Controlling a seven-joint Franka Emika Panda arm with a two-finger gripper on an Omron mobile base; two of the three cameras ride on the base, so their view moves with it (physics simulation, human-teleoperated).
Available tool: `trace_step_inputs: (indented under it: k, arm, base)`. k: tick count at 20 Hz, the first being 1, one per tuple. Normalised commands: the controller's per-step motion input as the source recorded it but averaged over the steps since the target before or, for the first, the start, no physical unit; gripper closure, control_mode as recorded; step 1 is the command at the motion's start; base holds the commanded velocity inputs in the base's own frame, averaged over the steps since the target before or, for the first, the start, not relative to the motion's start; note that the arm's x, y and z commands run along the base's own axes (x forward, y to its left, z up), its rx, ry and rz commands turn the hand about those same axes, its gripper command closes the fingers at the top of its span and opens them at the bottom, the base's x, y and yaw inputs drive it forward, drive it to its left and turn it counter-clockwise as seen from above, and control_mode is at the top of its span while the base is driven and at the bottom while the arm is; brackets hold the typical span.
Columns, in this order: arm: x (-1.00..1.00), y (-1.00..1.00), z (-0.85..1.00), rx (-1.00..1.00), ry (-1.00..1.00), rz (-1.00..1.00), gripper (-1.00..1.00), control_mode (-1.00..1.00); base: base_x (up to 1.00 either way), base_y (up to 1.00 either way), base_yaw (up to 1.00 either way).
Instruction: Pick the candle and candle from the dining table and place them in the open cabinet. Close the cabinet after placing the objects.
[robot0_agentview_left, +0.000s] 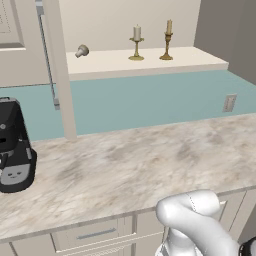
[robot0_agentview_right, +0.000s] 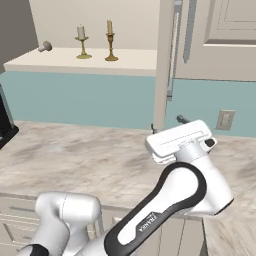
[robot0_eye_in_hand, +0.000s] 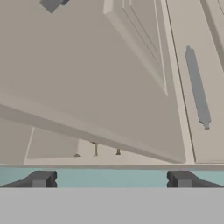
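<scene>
Both candles stand on the pale shelf (robot0_agentview_left: 150, 62) of the open cabinet: a stubby white candle (robot0_agentview_left: 136, 42) (robot0_agentview_right: 81, 41) and, beside it, a slim tan candle (robot0_agentview_left: 168, 40) (robot0_agentview_right: 109, 40), each on a brass holder. The cabinet door (robot0_agentview_left: 60, 70) (robot0_agentview_right: 164, 60) stands swung out, edge-on to the base cameras. My gripper (robot0_agentview_right: 167, 123) (robot0_eye_in_hand: 111, 180) hovers open and empty over the worktop, just in front of that door. In the hand view the door panel (robot0_eye_in_hand: 109, 78) and the closed door's grey bar handle (robot0_eye_in_hand: 197, 87) loom close, with the brass stems (robot0_eye_in_hand: 96, 148) peeking below it. The dining table is out of view.
A black coffee machine (robot0_agentview_left: 12, 145) stands at the left of the marble-look worktop (robot0_agentview_left: 140, 160). A small grey knob-like thing (robot0_agentview_left: 82, 50) lies on the shelf left of the candles. A wall outlet (robot0_agentview_right: 225, 120) sits on the teal backsplash. A closed cabinet door (robot0_agentview_right: 225, 40) is at the right.
</scene>
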Motion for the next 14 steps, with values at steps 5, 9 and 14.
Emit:
trace_step_inputs:
  k: [5,9,14]
  arm:
    - [0.0,-0.24,0.05,-0.01,-0.13,0.01,-1.0,-1.0]
    - [0.02,-0.16,0.16,-0.01,-0.13,0.04,-1.0,-1.0]
    - [0.0,-0.1,0.19,-0.03,-0.1,0.03,-1.0,-1.0]
  base:
    - [0.0,0.0,0.0]
    - [0.0,0.0,0.0]
    - [0.0,0.0,0.0]
